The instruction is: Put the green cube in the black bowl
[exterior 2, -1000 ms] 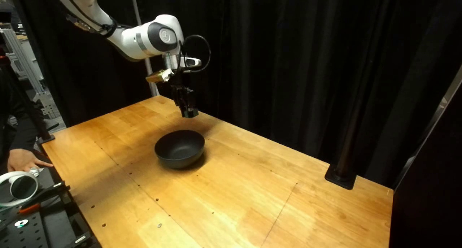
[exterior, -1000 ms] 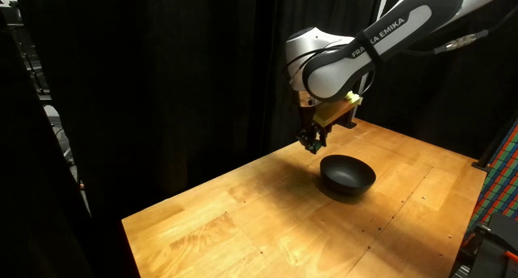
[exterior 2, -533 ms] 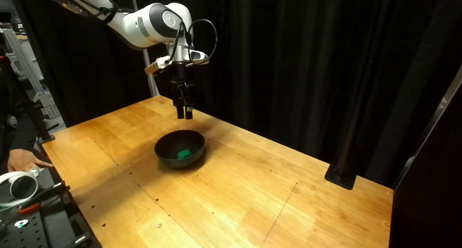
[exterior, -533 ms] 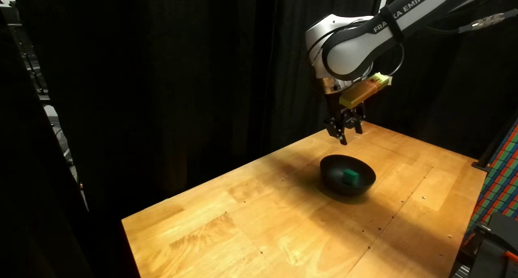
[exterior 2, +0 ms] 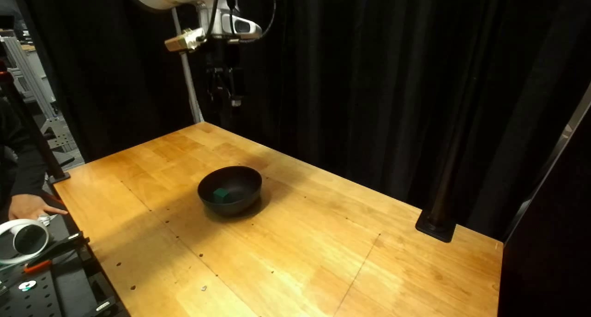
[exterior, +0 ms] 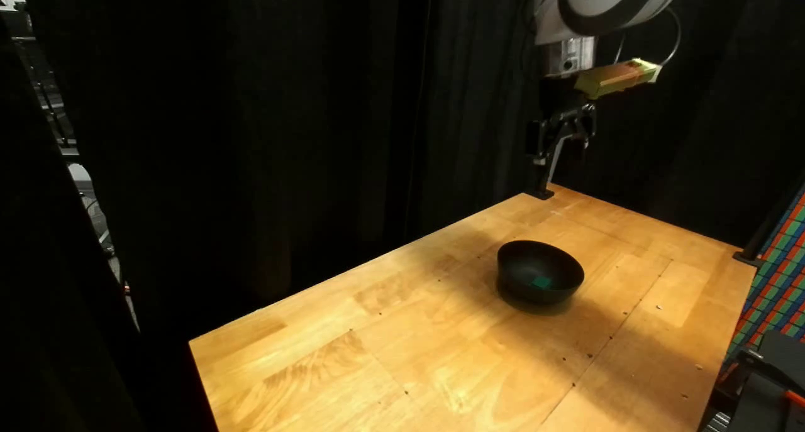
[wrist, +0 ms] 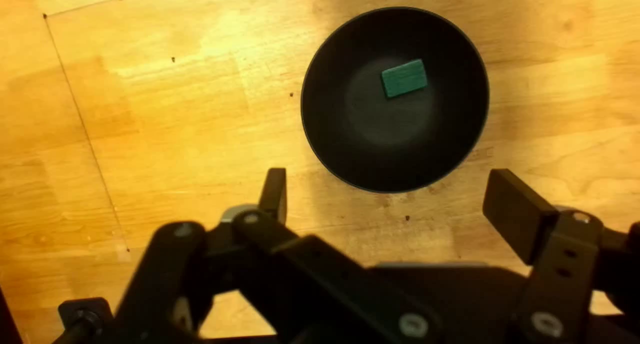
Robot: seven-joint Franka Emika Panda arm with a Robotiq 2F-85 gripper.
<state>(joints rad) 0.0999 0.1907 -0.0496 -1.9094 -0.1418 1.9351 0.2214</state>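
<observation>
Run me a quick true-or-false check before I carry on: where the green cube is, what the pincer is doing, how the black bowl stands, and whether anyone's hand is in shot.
1. The green cube lies inside the black bowl. True.
2. The green cube touches the rim of the black bowl. False: it lies down inside, apart from the rim.
3. The pincer hangs above the black bowl's height, not touching it. True.
4. The pincer is shut on the green cube. False: its jaws stand apart and hold nothing.
5. A person's hand shows in an exterior view. True.
6. The black bowl is upside down. False: it stands open side up on the wooden table.
</observation>
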